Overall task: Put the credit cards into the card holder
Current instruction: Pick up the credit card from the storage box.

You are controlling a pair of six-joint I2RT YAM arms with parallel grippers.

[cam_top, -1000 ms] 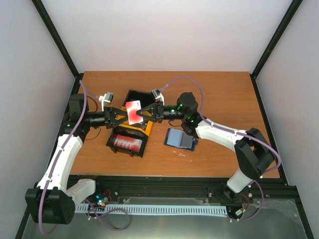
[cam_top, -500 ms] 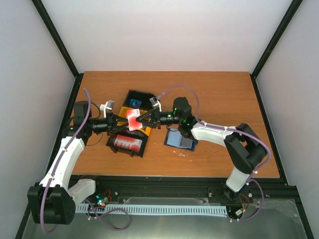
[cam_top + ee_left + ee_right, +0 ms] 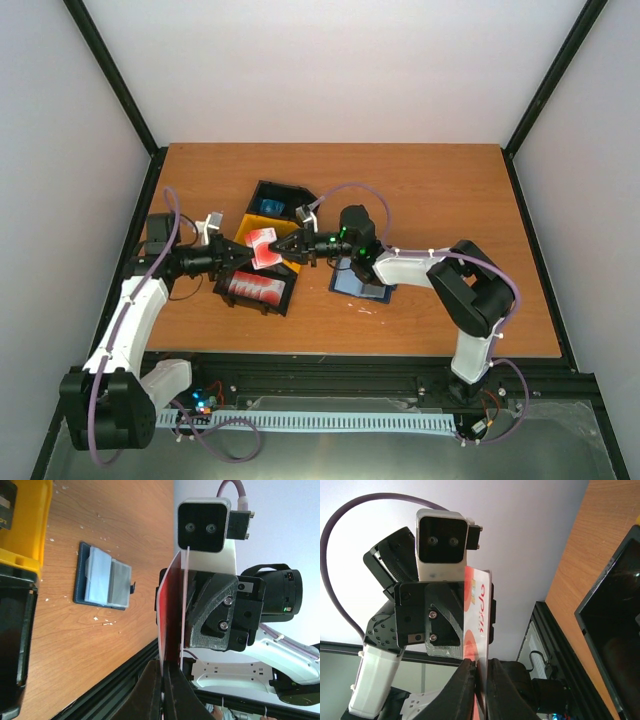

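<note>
Two red and white credit cards hang in the air over the bins, one in each gripper. My left gripper (image 3: 247, 257) is shut on one card and my right gripper (image 3: 286, 247) is shut on the other. The left wrist view shows one card (image 3: 170, 610) edge-on between my left gripper's (image 3: 166, 680) closed fingers. The right wrist view shows a card's printed face (image 3: 479, 611) in my right gripper (image 3: 481, 680). The dark blue card holder (image 3: 360, 279) lies open on the table under my right arm; it also shows in the left wrist view (image 3: 102, 577). More red cards (image 3: 256, 287) lie in a black bin.
A black bin (image 3: 285, 298) holds the spare cards at the front. A yellow bin (image 3: 248, 224) and a second black bin (image 3: 281, 191) stand behind it. The yellow bin's corner (image 3: 25, 525) shows in the left wrist view. The table's near edge borders a black rail (image 3: 330, 365).
Both grippers, with two cards held between them, have moved toward the near edge and slightly left. The right forearm now lies lower, across the card holder.
</note>
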